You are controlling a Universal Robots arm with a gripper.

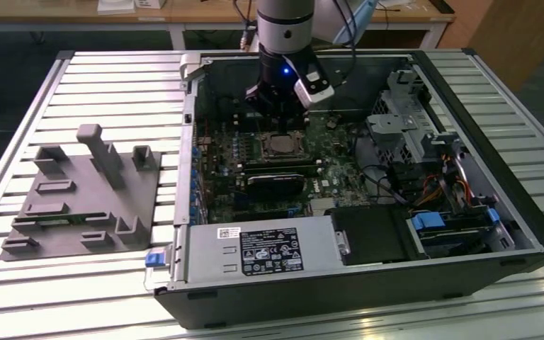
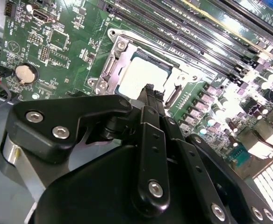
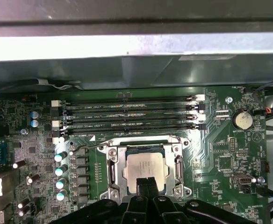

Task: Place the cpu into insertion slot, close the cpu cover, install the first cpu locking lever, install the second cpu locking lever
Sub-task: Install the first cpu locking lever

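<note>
In both wrist views the pincer (image 3: 147, 183) is nearest, closed, its fingertips (image 2: 149, 91) together with nothing between them, poised just over the near edge of the cpu (image 3: 146, 165). The cpu lies flat in the insertion slot (image 3: 111, 150) on the motherboard (image 3: 225, 154). The cpu cover (image 3: 113, 164) lies down around it, framing its pale top. Beyond run the memory slots (image 3: 127, 116), then the computer case (image 1: 348, 283) wall, on the tabletop (image 1: 111, 85).
</note>
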